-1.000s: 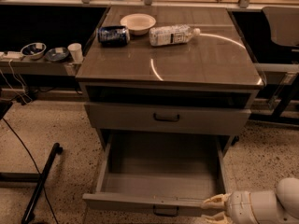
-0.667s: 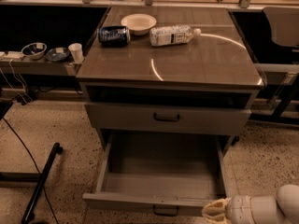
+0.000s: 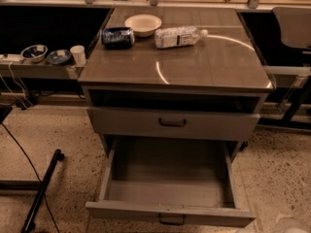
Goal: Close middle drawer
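While the drawer (image 3: 170, 178) stands pulled out: you are at the approach step, and by my reading no push has begun.
Drawer: it juts well out from under the front of the table (image 3: 214, 67), below the top drawer (image 3: 146, 123). Its low front panel is the part farthest from the table.
Handle (image 3: 171, 220): small and dark, at the middle of that front panel.
Top drawer: it sits close to the table's front with a dark gap above it. Leave it alone, it is not your job.
Claw (image 3: 293, 225): only a pale shape shows, low and out beyond the table's right front corner, near the drawer's right end. I take it for the claw. You cannot tell whether it is spread or closed, and it looks apart from the drawer.
Progress: the task looks barely started, with the whole run of the tray left to travel.
Next move: bring the claw round in front of the panel, near the handle. Then press straight towards the table so the tray runs in square.
Care: a push at the right end alone could skew the tray and jam it, so centre your contact.
Table top: the can (image 3: 116, 37), bowl (image 3: 143, 24) and bottle (image 3: 179, 37) lie towards the table's back. A hard shove might rattle them or roll the bottle, so close gently.
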`<action>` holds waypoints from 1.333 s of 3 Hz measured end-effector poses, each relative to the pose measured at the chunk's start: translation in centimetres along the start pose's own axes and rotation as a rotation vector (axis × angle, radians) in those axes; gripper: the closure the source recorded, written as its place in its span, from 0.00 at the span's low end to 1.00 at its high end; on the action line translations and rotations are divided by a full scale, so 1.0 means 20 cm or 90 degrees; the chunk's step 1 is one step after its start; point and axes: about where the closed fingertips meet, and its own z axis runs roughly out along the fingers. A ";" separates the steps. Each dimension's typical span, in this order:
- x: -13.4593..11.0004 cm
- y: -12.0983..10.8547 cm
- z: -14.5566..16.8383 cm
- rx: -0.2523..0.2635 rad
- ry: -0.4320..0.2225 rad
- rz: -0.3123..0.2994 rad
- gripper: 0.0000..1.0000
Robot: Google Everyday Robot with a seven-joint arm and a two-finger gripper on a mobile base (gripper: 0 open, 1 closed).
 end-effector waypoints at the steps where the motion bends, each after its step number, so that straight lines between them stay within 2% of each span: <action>1: 0.06 0.03 0.10 0.035 -0.012 -0.010 1.00; 2: 0.07 0.00 0.19 0.064 -0.030 -0.019 1.00; 3: 0.10 -0.11 0.33 0.109 -0.051 -0.006 1.00; 4: 0.10 -0.11 0.33 0.110 -0.051 -0.006 1.00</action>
